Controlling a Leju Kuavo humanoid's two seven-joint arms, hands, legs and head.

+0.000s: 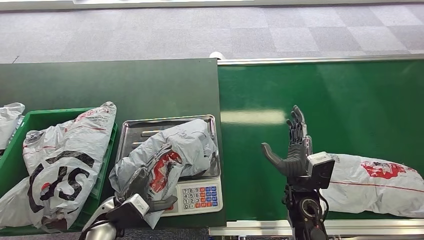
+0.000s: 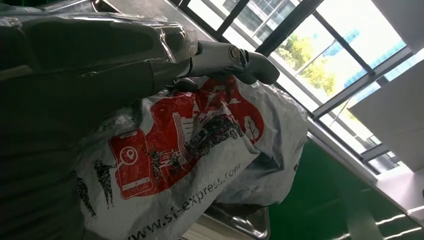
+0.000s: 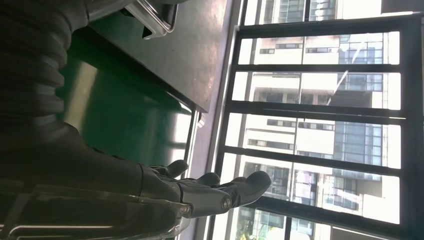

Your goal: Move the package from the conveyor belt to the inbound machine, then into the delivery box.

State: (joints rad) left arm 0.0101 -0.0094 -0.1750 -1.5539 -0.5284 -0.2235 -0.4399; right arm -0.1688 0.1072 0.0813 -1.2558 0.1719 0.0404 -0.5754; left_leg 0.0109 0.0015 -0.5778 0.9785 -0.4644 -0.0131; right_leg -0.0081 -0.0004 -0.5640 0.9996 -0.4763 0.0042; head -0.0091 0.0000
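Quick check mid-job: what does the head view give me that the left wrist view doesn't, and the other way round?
Head view alone: the green bin holding a bagged parcel, the scale's keypad, the right hand raised with fingers spread over the green conveyor belt, and another package lying beside it on the belt.

Left wrist view alone: the bag's red print and web address up close, plus windows behind.

Both: the left hand releasing the grey package on the scale tray.
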